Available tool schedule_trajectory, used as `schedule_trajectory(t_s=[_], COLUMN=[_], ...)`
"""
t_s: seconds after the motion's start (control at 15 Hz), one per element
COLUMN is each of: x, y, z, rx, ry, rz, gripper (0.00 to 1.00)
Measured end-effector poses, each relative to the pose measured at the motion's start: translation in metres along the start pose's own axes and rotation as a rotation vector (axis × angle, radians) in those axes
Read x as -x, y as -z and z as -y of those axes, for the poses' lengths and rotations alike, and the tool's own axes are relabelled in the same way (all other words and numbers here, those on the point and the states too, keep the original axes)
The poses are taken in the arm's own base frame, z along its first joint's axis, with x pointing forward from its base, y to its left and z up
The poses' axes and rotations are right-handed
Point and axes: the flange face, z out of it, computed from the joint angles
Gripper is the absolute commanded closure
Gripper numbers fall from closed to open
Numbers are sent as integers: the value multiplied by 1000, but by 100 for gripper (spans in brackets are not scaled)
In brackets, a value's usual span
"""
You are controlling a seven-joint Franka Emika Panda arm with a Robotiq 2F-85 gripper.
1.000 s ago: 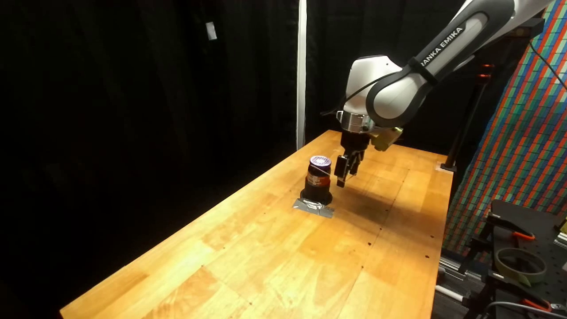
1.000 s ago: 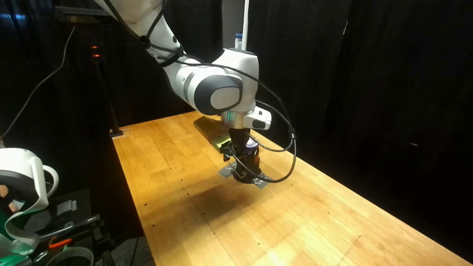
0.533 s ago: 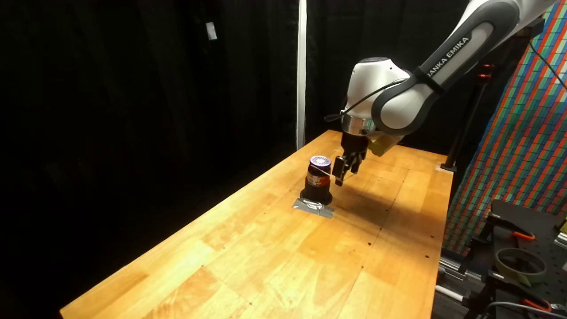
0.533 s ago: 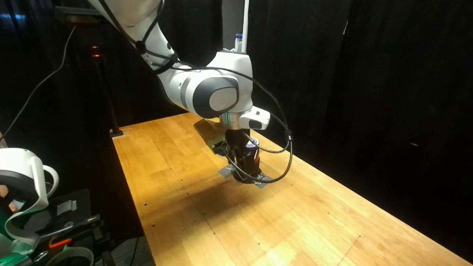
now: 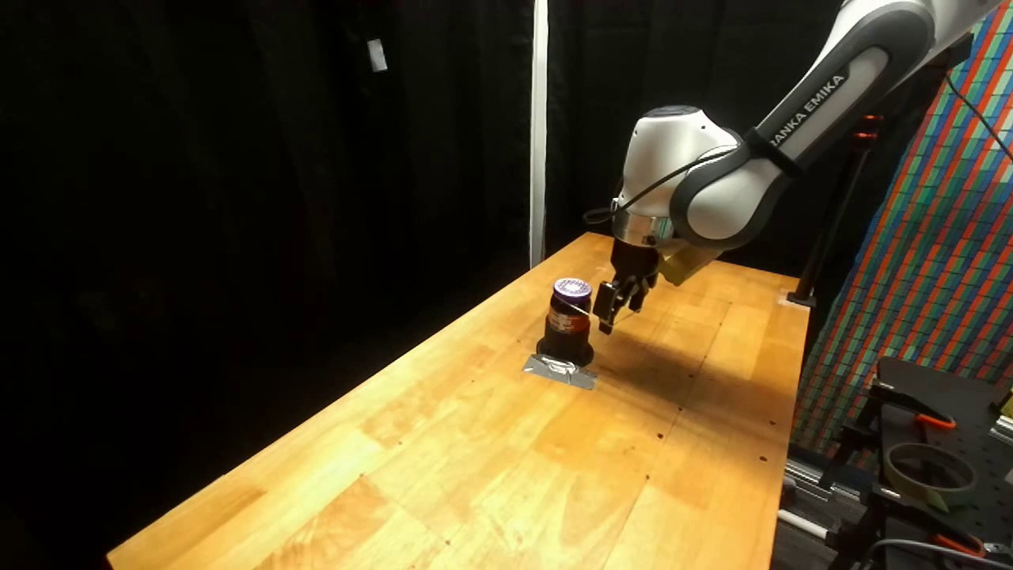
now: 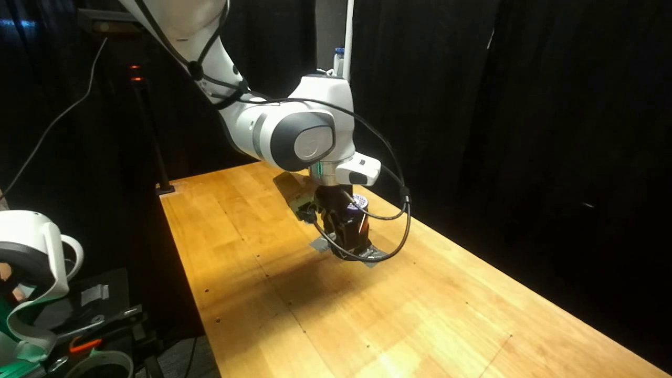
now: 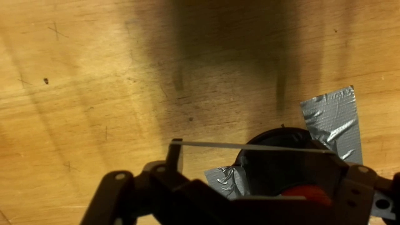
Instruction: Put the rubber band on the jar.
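The jar [image 5: 570, 324] stands upright on the table, with a dark body, an orange-red label and a purplish patterned lid. Its lid [image 6: 359, 202] shows behind the hand in an exterior view. My gripper [image 5: 621, 317] is beside the jar, at about the height of its label, and slightly apart from it. In the wrist view the gripper [image 7: 254, 146] is open, and the pale rubber band [image 7: 218, 145] is stretched between its fingertips. A pale strand [image 5: 571, 305] also slants across the jar's upper side toward the fingers. The band's far side is hidden.
Silver tape [image 5: 559, 370] fixes the jar's base to the wooden table [image 5: 475, 475]; another piece [image 7: 337, 122] lies at the base. A cable [image 6: 407, 226] loops from the arm past the jar. A side shelf holds a tape roll [image 5: 930, 475].
The hand has tilted and its upper part has sunk slightly, moving away from the jar. The fingertips have shifted only a little. The jar has not moved, and the band stays stretched on the fingers.
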Motion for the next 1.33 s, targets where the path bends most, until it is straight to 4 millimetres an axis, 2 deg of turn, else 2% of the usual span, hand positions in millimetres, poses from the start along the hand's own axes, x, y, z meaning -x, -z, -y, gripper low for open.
schedule_trajectory(t_s=[0.47, 0.6, 0.8, 0.93, 1.33], x=[17, 26, 41, 52, 79], y=[12, 18, 25, 26, 25], z=[-6, -11, -16, -18, -20], rx=[-33, -52, -109, -145, -200], ry=[62, 75, 62, 38, 17], rz=[-69, -114, -219, -310, -519], gripper=[80, 91, 96, 90, 91])
